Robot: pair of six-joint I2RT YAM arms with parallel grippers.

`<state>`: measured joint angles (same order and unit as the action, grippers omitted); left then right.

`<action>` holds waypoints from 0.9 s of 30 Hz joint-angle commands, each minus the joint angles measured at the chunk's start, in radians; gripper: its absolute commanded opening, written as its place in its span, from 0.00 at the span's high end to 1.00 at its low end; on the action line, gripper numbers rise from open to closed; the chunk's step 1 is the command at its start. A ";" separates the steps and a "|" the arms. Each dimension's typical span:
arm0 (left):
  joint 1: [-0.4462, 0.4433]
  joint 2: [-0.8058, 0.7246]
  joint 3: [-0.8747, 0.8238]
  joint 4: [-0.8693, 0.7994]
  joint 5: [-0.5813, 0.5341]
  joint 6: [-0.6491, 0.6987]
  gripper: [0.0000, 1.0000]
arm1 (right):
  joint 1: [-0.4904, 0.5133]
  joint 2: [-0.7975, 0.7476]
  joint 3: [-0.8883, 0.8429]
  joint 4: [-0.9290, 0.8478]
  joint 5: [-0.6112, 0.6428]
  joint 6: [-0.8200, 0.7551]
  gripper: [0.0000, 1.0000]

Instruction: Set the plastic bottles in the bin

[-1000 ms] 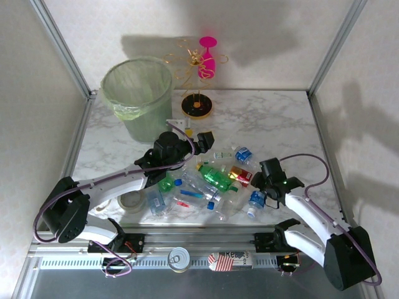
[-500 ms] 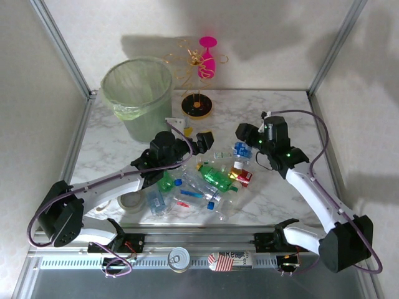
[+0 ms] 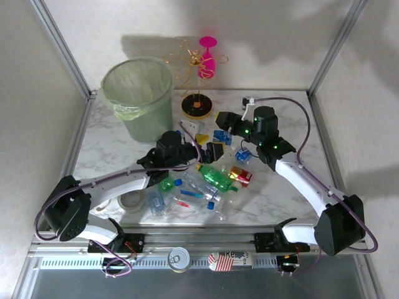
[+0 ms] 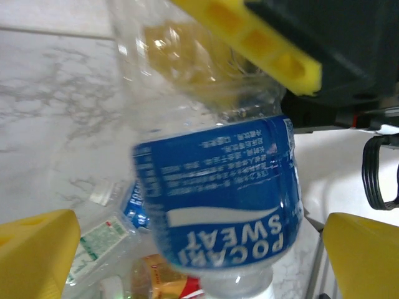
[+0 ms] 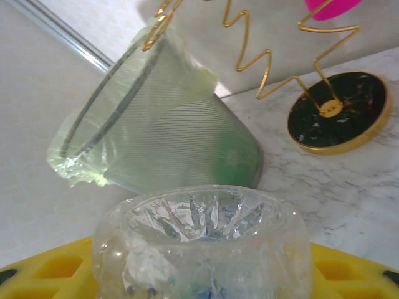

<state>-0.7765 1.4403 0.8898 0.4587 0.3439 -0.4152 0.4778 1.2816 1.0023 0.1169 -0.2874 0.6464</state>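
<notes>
Right arm has swung from the near-right side of the table to the far side of the pile. The right gripper (image 3: 224, 122) is clenched on a blue-labelled bottle (image 3: 219, 134), which is lifted off the table. The spot at near right where the gripper sat a second ago is now bare. Right wrist view: the bottle's base sits between the yellow fingers, with the bin (image 3: 147, 118) ahead and apart from it. The bottle is up in the air, right of the bin and not over the rim.

The left gripper (image 3: 209, 145) has barely shifted. Its jaws are spread wide and empty, just beside the carried bottle.

The pile of bottles (image 3: 212, 177) lies on the table near centre.

Judgement: one bottle is in transit and the drop is not done. The carry needs to go further left and far. The crowding between the two grippers may cause a bump.
</notes>
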 commanded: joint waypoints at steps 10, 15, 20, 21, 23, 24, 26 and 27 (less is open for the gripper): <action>-0.023 0.113 0.139 -0.016 0.009 0.035 0.09 | 0.053 -0.025 -0.011 0.089 -0.037 -0.010 0.65; -0.023 0.103 0.134 -0.011 -0.016 0.032 0.18 | 0.053 -0.045 -0.025 0.084 -0.015 -0.020 0.65; -0.023 0.087 0.117 0.005 -0.039 0.027 0.45 | 0.053 -0.047 -0.029 0.089 -0.028 -0.014 0.62; -0.023 0.085 0.114 0.007 -0.041 0.025 0.46 | 0.054 -0.047 -0.028 0.090 -0.029 -0.014 0.61; -0.023 0.080 0.110 0.009 -0.047 0.021 0.46 | 0.053 -0.049 -0.027 0.094 -0.034 -0.013 0.56; -0.023 0.077 0.108 0.009 -0.052 0.021 0.46 | 0.053 -0.050 -0.025 0.095 -0.035 -0.014 0.50; -0.023 0.069 0.100 0.011 -0.069 0.021 0.46 | 0.053 -0.055 -0.010 0.080 -0.021 -0.020 0.40; -0.023 0.064 0.096 0.011 -0.080 0.020 0.46 | 0.052 -0.057 -0.004 0.069 -0.012 -0.025 0.36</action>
<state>-0.7937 1.5360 0.9997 0.4507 0.3168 -0.4202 0.5217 1.2583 0.9825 0.1944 -0.3031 0.6231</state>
